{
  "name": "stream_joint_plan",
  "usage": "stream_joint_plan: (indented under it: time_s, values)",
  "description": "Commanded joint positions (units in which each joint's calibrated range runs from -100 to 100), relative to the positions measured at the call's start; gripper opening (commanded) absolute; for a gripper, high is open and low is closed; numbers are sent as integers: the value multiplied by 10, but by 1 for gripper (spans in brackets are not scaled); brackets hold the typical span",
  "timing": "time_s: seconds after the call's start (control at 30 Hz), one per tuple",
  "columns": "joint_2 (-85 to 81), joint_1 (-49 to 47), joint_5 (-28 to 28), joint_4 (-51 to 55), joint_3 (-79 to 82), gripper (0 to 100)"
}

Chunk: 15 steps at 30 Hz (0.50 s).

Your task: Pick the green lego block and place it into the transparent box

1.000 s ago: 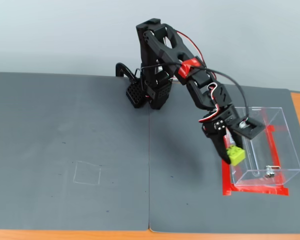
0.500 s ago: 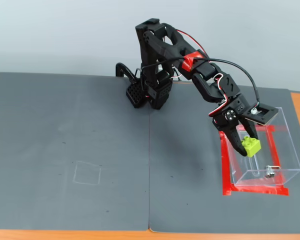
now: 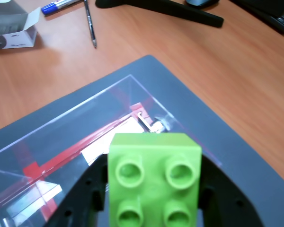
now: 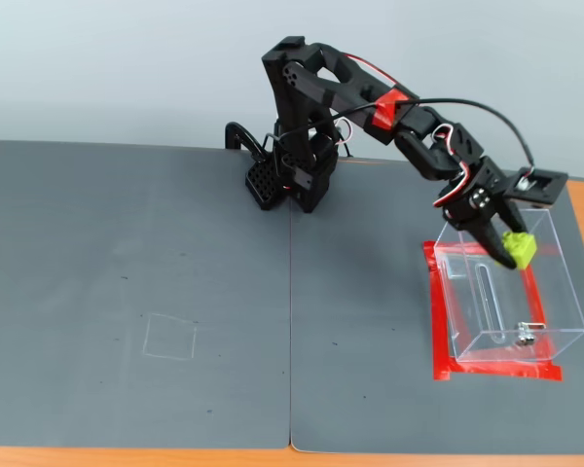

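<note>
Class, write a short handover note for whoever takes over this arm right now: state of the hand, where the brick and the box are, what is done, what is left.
Hand: shut on the green lego block, held above the table, studs facing the wrist camera.
Transparent box: on the grey mat inside a red tape outline, open at the top, nothing inside it.
Done: the block is picked up and carried to the box, roughly over its opening in the fixed view.
Left: check that the block is inside the walls, lower a little, open the hand, and pull the arm back.
</note>
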Motion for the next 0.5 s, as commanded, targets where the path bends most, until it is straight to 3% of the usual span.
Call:
stream_joint_plan:
  time_s: [0.0,0.37,0.47]
  values:
    - [-14,-16,-1,2,-30,10]
    - [40,-45,-5,-5,-41,11]
    - [50,-47,-4,-5,-43,17]
